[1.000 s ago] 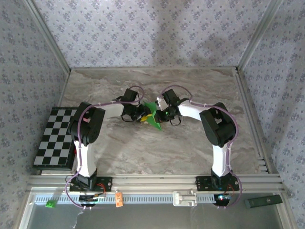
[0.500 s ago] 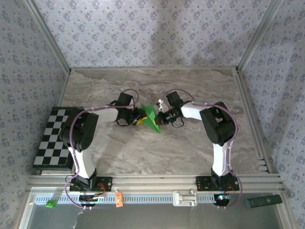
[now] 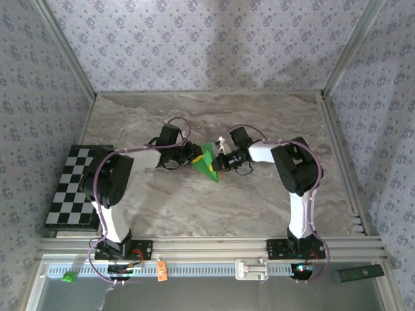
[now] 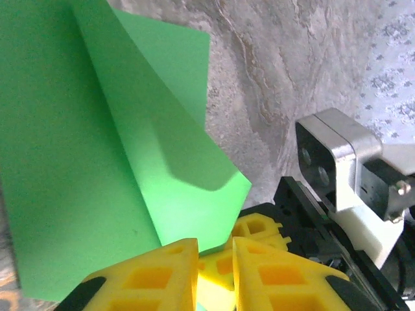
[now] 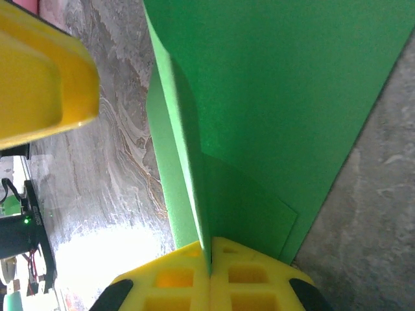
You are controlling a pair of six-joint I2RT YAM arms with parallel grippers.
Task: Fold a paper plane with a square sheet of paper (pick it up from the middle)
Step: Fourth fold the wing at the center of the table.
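Plenty of room here: the green paper (image 3: 207, 164) sits in the middle of the table (image 3: 279, 116), well apart from every edge and from the checkered board (image 3: 74, 184) over on the left. There's bare marble behind and in front, with the two hands boxing it in sideways. It's folded to a wedge, long axis running far-to-near, sharp tip aimed at the near edge, a touch right. Right hand (image 3: 219, 164) is clamped tight on a fold. Left hand (image 3: 194, 158) has nothing in the narrow gap between its fingers (image 4: 155, 275), which are just above the paper.
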